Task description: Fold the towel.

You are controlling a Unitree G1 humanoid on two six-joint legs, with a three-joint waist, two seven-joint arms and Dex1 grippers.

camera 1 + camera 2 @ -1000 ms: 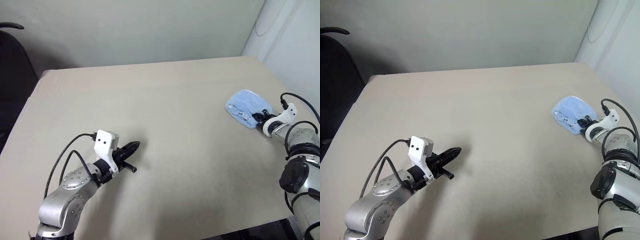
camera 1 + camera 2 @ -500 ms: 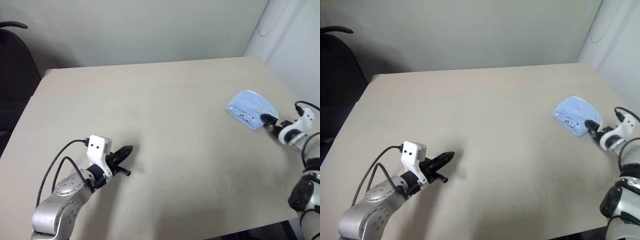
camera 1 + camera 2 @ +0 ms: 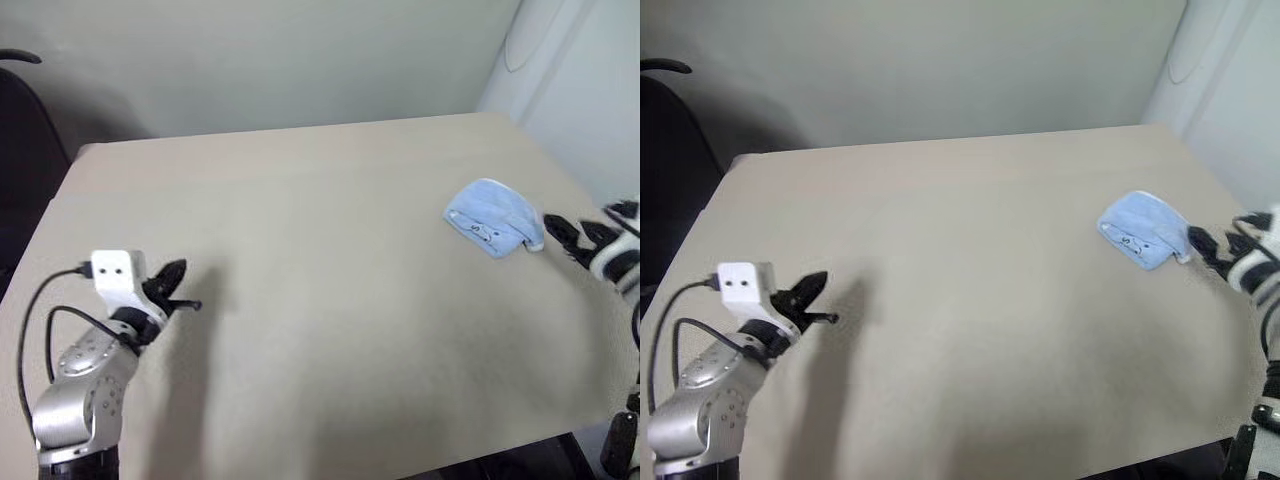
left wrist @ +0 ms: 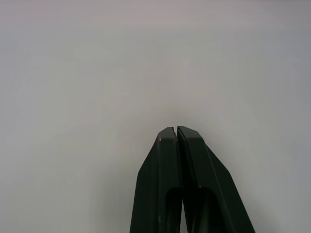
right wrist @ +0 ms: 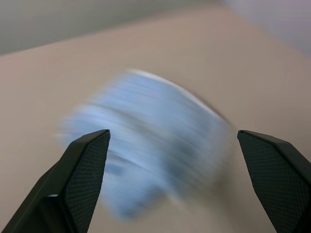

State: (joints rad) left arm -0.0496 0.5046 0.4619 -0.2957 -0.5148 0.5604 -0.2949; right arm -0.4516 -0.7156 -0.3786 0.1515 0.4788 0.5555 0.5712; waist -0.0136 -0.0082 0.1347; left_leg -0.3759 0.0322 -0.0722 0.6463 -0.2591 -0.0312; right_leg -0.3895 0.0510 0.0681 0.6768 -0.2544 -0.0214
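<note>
The left tool [image 3: 812, 290] hangs over the near left part of the beige tabletop [image 3: 320, 250], its two black fingers [image 4: 167, 160] pressed together with nothing between them. A cable loops from the white block on its wrist.

At the right edge, somewhat farther back, the right tool [image 3: 575, 232] has its fingers spread wide apart and holds nothing. Its tips point at the towel [image 3: 492, 216] and sit just beside the cloth's near right end, without gripping it.

The towel lies on the right side of the tabletop, well apart from the left tool. It is a small light-blue terry cloth bunched into a rounded, folded-over lump, with white edging showing along its upper rim and a small dark mark on the lower front face.

A pale wall [image 3: 280, 60] rises behind the tabletop, and a dark chair [image 3: 25, 130] stands at far left.
</note>
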